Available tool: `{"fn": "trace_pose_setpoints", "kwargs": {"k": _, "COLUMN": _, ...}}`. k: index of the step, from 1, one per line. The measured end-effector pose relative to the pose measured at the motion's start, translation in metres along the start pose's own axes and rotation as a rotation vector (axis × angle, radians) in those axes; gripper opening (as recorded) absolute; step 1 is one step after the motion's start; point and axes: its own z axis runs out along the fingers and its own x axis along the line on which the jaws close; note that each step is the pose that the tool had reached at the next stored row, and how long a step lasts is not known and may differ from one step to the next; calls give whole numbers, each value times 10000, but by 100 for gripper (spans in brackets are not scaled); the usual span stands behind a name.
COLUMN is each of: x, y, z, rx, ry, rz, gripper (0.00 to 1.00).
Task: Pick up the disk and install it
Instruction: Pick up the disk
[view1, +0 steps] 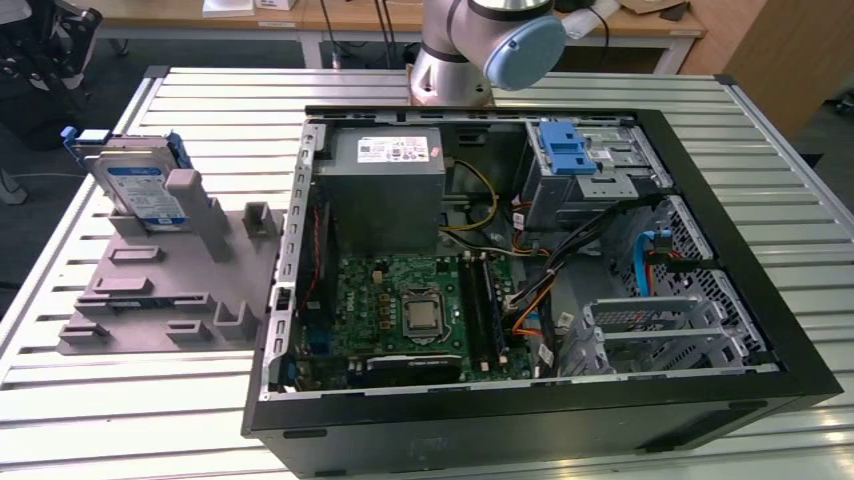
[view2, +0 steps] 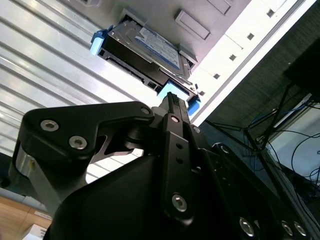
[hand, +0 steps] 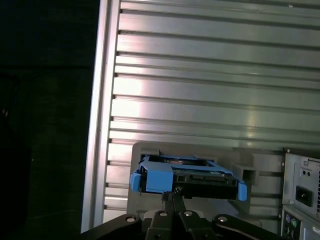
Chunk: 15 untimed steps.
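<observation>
The disk (view1: 136, 185) is parked on its edge in the grey holder block (view1: 160, 290), label face out, with the blue bracket (hand: 155, 178) wrapped around it. In the exterior view that puts it at roughly 9 o'clock from the open PC case (view1: 534, 430). It sits on the slatted aluminium table (view1: 561, 88), near the case but not touching it.

The gripper (hand: 172, 193) turns up in both wrist views with its fingers (view2: 172, 107) pressed together and nothing pinched between them. The tips aim at the drive's narrow edge, which lines up right past them. The gripper looks well apart from the drive, no contact. In the second wrist view the drive sits at an angle, white-and-blue label on its flat face and a blue bracket end at each corner.

Inside the case, in the exterior view and counting from the case's middle:
- The grey power supply (view1: 387, 195) with a white sticker is at about 11 o'clock.
- The green motherboard (view1: 387, 300) is at 7 o'clock, with the CPU (view1: 423, 315) visible in its socket.
- The silver drive cage (view1: 601, 175) with the blue latch (view1: 567, 150) is at 1 o'clock.
- A second perforated metal cage (view1: 667, 325) is at 4 o'clock.
- A blue cable (view1: 647, 262) runs down at 3 o'clock.

The arm's base (view1: 447, 60) stands at 12 o'clock, just behind the case.
</observation>
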Motion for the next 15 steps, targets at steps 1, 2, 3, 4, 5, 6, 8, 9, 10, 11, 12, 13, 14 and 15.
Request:
{"fn": "trace_pose_setpoints", "kwargs": {"k": 1, "x": 0, "y": 0, "z": 0, "rx": -1, "ry": 0, "rz": -27, "gripper": 11}}
{"fn": "trace_pose_setpoints", "kwargs": {"k": 2, "x": 0, "y": 0, "z": 0, "rx": -1, "ry": 2, "rz": -53, "gripper": 11}}
{"fn": "trace_pose_setpoints", "kwargs": {"k": 3, "x": 0, "y": 0, "z": 0, "rx": -2, "ry": 3, "rz": -80, "gripper": 11}}
{"fn": "trace_pose_setpoints", "kwargs": {"k": 4, "x": 0, "y": 0, "z": 0, "rx": -2, "ry": 4, "rz": -106, "gripper": 11}}
{"fn": "trace_pose_setpoints", "kwargs": {"k": 5, "x": 0, "y": 0, "z": 0, "rx": -3, "ry": 5, "rz": -131, "gripper": 11}}
{"fn": "trace_pose_setpoints", "kwargs": {"k": 6, "x": 0, "y": 0, "z": 0, "rx": -3, "ry": 6, "rz": -154, "gripper": 11}}
{"fn": "trace_pose_setpoints", "kwargs": {"k": 8, "x": 0, "y": 0, "z": 0, "rx": -3, "ry": 7, "rz": -182, "gripper": 11}}
{"fn": "trace_pose_setpoints", "kwargs": {"k": 9, "x": 0, "y": 0, "z": 0, "rx": -3, "ry": 7, "rz": -182, "gripper": 11}}
{"fn": "trace_pose_setpoints", "kwargs": {"k": 10, "x": 0, "y": 0, "z": 0, "rx": -4, "ry": 7, "rz": -188, "gripper": 11}}
{"fn": "trace_pose_setpoints", "kwargs": {"k": 11, "x": 0, "y": 0, "z": 0, "rx": -4, "ry": 8, "rz": -202, "gripper": 11}}
{"fn": "trace_pose_setpoints", "kwargs": {"k": 12, "x": 0, "y": 0, "z": 0, "rx": -4, "ry": 8, "rz": -203, "gripper": 11}}
{"fn": "trace_pose_setpoints", "kwargs": {"k": 13, "x": 0, "y": 0, "z": 0, "rx": -4, "ry": 7, "rz": -207, "gripper": 11}}
{"fn": "trace_pose_setpoints", "kwargs": {"k": 14, "x": 0, "y": 0, "z": 0, "rx": -4, "ry": 8, "rz": -212, "gripper": 11}}
{"fn": "trace_pose_setpoints", "kwargs": {"k": 15, "x": 0, "y": 0, "z": 0, "rx": -4, "ry": 9, "rz": -221, "gripper": 11}}
